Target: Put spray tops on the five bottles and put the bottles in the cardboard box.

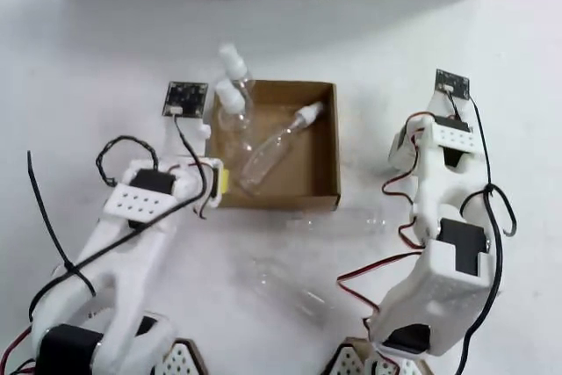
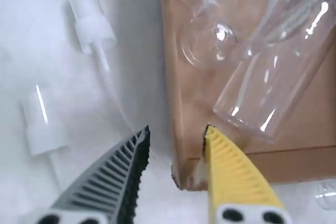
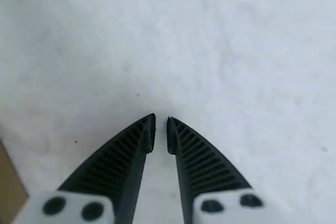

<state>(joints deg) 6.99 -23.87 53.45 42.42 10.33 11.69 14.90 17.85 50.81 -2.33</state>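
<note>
The left end effector (image 2: 177, 129) stands moderately wide and holds nothing. 1 finger is grey-black plastic and the other is yellow (image 2: 231, 177); both taper to a point and have ribbed, saw-toothed inner faces. The near-left corner of the cardboard box (image 1: 320, 191) sits in the gap, close against the yellow finger; I cannot tell whether they touch.

The box is shallow, square and matte brown. Inside are 3 capped bottles (image 1: 263, 155) of clear, glossy plastic with white spray heads. 2 lean at the far-left corner with their heads over the rim, and 1 lies diagonally on the floor of the box. 2 loose spray tops (image 2: 92, 24), white with thin dip tubes, lie on the white worktop (image 1: 88, 41) just beside the box's left wall. 2 uncapped bottles (image 1: 342, 219) lie on the worktop in front of the box, faint against it.

The right end effector (image 3: 160, 129) has 2 black ribbed fingers drawn almost together with only a thin slit between them. It grips nothing and points down at bare worktop to the right of the box.

Both white arms stretch forward from the near edge, the left one angled in to the box corner.
</note>
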